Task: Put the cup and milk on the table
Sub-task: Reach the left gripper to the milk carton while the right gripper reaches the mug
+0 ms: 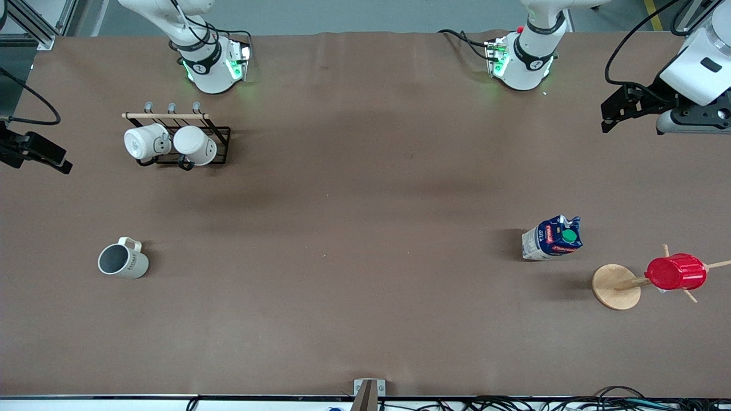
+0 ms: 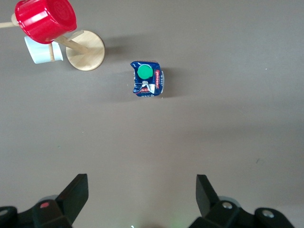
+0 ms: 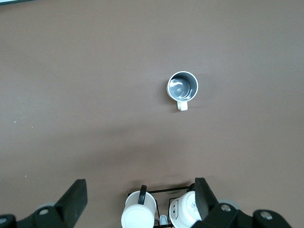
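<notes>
The cream-beige cup [image 1: 123, 261] stands upright on the brown table [image 1: 354, 240] near the right arm's end, and the right wrist view shows its grey inside [image 3: 182, 87]. The milk [image 1: 553, 238] stands upright on the table near the left arm's end, green cap up in the left wrist view [image 2: 148, 78]. My left gripper [image 1: 610, 119] hangs open and empty in the air over the left arm's end of the table [image 2: 141, 187]. My right gripper [image 1: 60, 162] hangs open and empty over the right arm's end [image 3: 138, 192]. Neither touches anything.
A black rack [image 1: 220, 140] holding two white mugs [image 1: 147, 141] [image 3: 138, 214] stands near the right arm's base. A red ribbed cup [image 1: 675, 272] hangs on a wooden stand [image 1: 614, 287] beside the milk, also in the left wrist view [image 2: 46, 19].
</notes>
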